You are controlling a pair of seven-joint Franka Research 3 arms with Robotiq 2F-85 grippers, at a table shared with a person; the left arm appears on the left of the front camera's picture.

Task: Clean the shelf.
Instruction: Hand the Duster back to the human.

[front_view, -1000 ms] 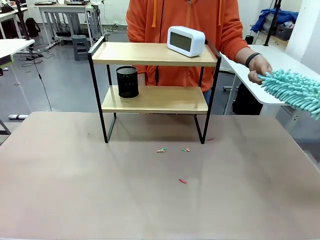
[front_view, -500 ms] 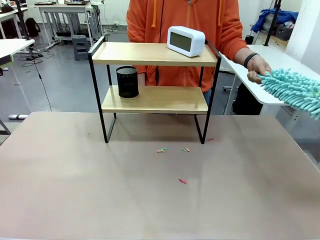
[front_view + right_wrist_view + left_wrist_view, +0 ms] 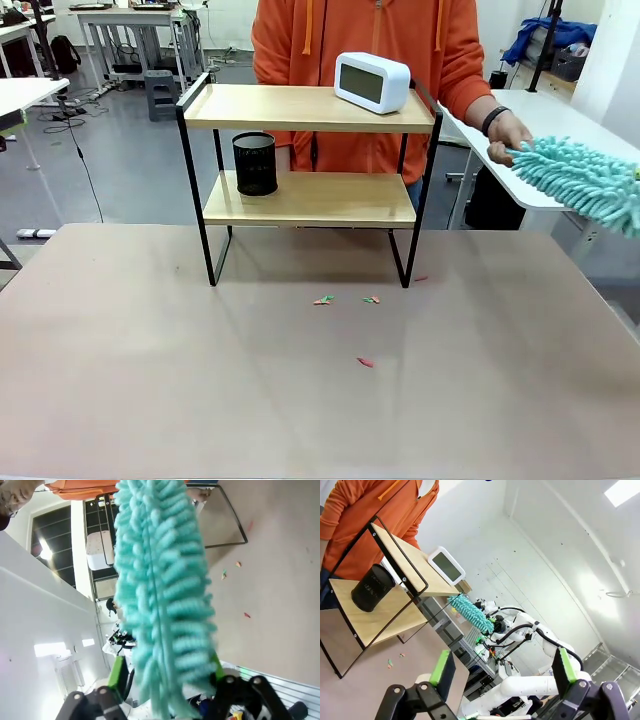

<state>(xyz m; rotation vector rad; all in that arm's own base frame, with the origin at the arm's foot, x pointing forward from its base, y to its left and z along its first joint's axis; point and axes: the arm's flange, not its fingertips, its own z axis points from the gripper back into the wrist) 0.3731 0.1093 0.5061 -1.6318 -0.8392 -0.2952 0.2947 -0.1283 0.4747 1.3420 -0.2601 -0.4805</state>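
The shelf stands at the table's far middle, with a white clock on its top board and a black mesh cup on the lower one. A teal fluffy duster reaches in from the right edge, and the person's hand holds its left tip. In the right wrist view the duster fills the space between the fingers of my right gripper; whether the pads press it I cannot tell. My left gripper is open and empty, far from the shelf.
Small coloured scraps lie on the brown table in front of the shelf, with one more nearer to me. A white side table stands at the right behind the duster. The person in orange stands behind the shelf.
The person's hand and the duster have shifted slightly left, towards the shelf. Shelf, clock, cup and scraps have not moved.
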